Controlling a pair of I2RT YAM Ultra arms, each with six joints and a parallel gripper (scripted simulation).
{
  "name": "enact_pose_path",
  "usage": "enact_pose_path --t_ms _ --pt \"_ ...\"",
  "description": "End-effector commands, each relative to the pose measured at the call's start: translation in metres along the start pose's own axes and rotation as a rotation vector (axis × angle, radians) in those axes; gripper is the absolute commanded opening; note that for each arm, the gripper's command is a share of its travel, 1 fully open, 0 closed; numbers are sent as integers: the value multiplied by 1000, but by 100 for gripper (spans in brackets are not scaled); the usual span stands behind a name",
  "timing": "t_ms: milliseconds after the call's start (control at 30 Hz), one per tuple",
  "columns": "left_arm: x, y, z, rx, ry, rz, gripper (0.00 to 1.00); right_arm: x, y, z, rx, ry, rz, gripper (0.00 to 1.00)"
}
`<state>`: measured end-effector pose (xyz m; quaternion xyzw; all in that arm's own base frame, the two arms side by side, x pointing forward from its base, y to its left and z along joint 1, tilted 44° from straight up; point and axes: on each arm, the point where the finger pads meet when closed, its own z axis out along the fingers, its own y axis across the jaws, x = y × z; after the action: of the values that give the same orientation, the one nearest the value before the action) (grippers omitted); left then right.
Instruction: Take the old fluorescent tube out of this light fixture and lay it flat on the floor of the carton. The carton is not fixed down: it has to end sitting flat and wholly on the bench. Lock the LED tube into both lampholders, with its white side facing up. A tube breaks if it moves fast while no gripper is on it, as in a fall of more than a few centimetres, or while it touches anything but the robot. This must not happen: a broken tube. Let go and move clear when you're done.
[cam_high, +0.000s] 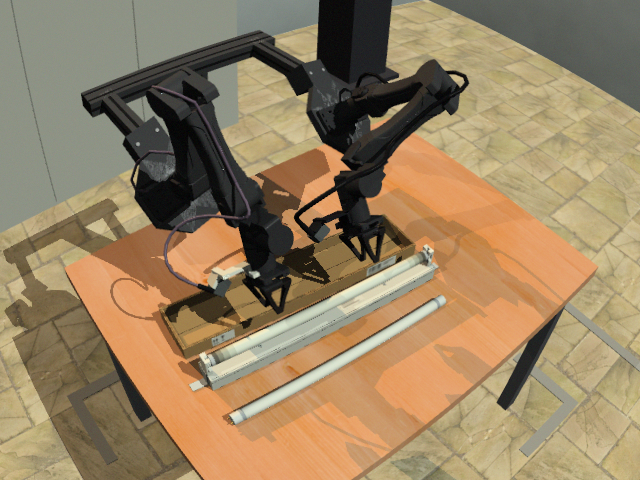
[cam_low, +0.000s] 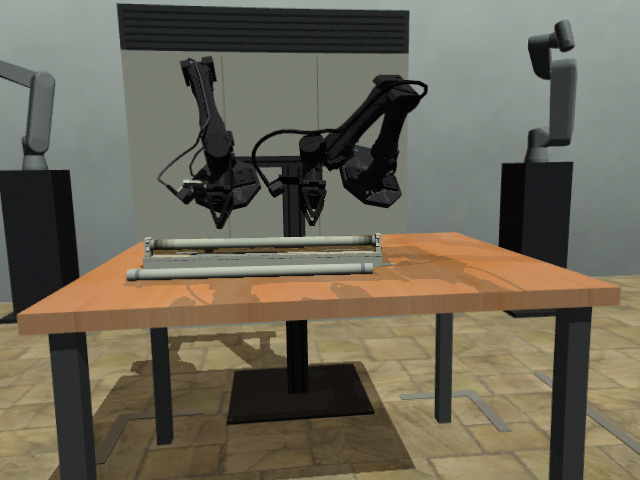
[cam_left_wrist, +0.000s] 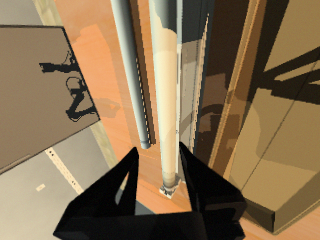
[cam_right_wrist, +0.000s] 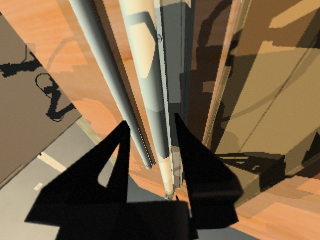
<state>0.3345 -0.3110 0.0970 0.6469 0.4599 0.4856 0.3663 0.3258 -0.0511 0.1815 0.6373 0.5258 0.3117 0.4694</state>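
Top shows the carton (cam_high: 201, 330) (cam_left_wrist: 280, 140) (cam_right_wrist: 280, 90) properly, exterior mostly hides it behind the fixture (cam_high: 289, 345) (cam_low: 258, 262). So that's one carton, one fixture, two tubes: old tube (cam_high: 310, 311) (cam_low: 258, 241) (cam_left_wrist: 167, 100) (cam_right_wrist: 150, 90) in the lampholders, LED tube (cam_high: 338, 359) (cam_low: 248, 271) (cam_left_wrist: 132, 75) (cam_right_wrist: 112, 75) on the counter (cam_high: 496, 248) (cam_low: 439, 289). Left end effector (cam_high: 369, 259) (cam_low: 312, 223) (cam_left_wrist: 159, 146) and right end effector (cam_high: 276, 310) (cam_low: 220, 227) (cam_right_wrist: 150, 121) both have fingers apart, gripping nothing
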Motion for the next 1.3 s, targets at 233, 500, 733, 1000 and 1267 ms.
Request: enact_pose_path --t_ms 233,500,733,1000,1267 --pt "50 61 9 95 -81 -538 49 11 50 0 -66 58 -431 49" --pt "111 95 29 88 -81 -864 49 20 86 -4 -144 79 -661 49" --pt "178 127 35 33 -59 -1103 49 24 118 -8 -214 71 -817 49" --pt "254 166 21 -17 -126 -1478 49 37 163 -22 -341 49 -1137 49" --pt "319 190 -5 -119 -142 -1670 49 43 197 -36 -433 8 -1296 49"
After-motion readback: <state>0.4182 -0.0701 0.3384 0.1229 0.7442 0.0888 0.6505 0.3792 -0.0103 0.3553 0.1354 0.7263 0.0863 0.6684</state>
